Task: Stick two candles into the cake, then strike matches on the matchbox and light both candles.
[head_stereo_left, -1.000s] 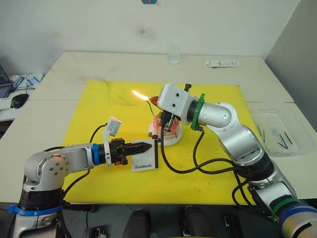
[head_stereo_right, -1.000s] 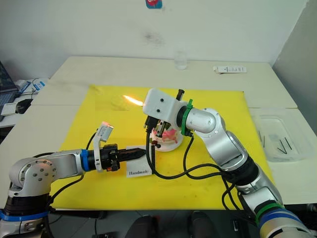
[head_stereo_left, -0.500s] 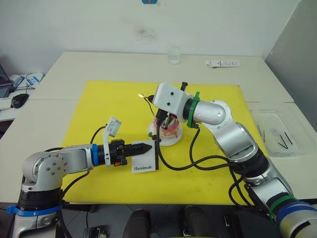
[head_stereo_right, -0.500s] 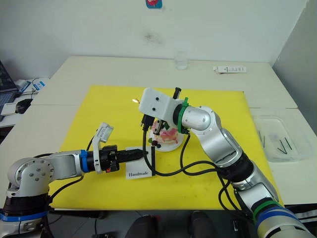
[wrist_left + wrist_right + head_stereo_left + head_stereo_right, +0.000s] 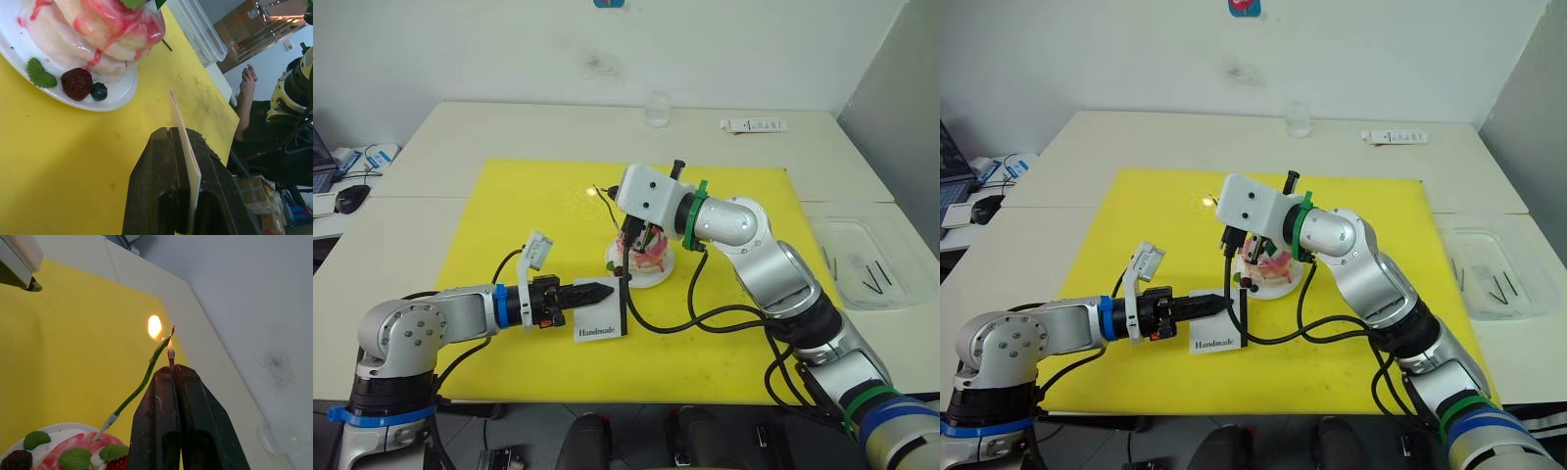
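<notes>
The pink cake (image 5: 644, 257) sits on its white plate (image 5: 650, 279) in the middle of the yellow mat. A greenish wavy candle (image 5: 142, 382) stands slanted in the cake. My right gripper (image 5: 172, 369) hovers over the cake, shut on a short match (image 5: 170, 354). A small flame (image 5: 154, 326) burns right beside the candle's charred tip. Left of the cake, my left gripper (image 5: 607, 290) is shut on the white matchbox (image 5: 599, 328), held upright on its edge on the mat. The left wrist view shows the box's thin edge (image 5: 185, 142) between my fingers and the cake (image 5: 98, 24) just beyond.
The yellow mat (image 5: 509, 215) covers the table's middle. A clear plastic tray (image 5: 858, 235) with spare dark sticks (image 5: 871, 276) lies at the right edge. A glass (image 5: 656, 108) and a white remote (image 5: 753, 125) rest at the back. A person (image 5: 247, 98) sits at the near side of the table.
The flame has shrunk from a large flare to a small point. My right gripper has shifted slightly left over the cake. The left gripper and matchbox have stayed put.
</notes>
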Motion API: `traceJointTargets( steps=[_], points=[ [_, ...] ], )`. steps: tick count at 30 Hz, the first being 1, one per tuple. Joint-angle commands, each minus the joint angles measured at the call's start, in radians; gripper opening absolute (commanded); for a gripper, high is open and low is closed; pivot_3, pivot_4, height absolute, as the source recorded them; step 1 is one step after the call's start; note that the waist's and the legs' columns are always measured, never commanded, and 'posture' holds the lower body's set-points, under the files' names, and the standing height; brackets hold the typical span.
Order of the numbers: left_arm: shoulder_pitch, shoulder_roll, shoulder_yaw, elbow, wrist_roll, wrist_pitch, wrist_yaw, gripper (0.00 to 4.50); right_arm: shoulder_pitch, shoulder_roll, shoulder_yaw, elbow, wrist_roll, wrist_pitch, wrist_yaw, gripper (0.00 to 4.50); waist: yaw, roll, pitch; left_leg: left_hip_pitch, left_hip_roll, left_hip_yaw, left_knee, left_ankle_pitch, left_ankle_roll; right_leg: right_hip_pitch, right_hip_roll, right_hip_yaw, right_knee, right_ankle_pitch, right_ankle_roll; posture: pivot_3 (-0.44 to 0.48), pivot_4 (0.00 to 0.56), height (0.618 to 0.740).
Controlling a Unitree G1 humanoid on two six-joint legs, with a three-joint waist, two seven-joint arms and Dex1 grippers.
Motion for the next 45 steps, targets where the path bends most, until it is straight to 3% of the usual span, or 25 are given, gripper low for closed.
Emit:
traceJointTargets(
  steps=[1, 45],
  points=[
    [-0.016, -0.004, 0.010, -0.018, -0.024, -0.005, -0.001, 0.00, -0.020, 0.005, -0.018, -0.020, -0.010, -0.024, -0.003, 0.01, 0.000, 0.000, 0.000, 0.000, 0.000, 0.000, 0.000, 0.000, 0.000, 0.000, 0.000, 0.000, 0.000, 0.000, 0.000, 0.000, 0.150, 0.740],
    [-0.026, -0.007, -0.013, -0.013, -0.016, -0.012, -0.011, 0.00, -0.002, 0.002, -0.022, -0.036, -0.013, -0.028, 0.002, 0.01, 0.000, 0.000, 0.000, 0.000, 0.000, 0.000, -0.001, 0.000, 0.000, 0.000, 0.000, 0.000, -0.001, 0.000, 0.001, 0.000, 0.150, 0.740]
  ],
)
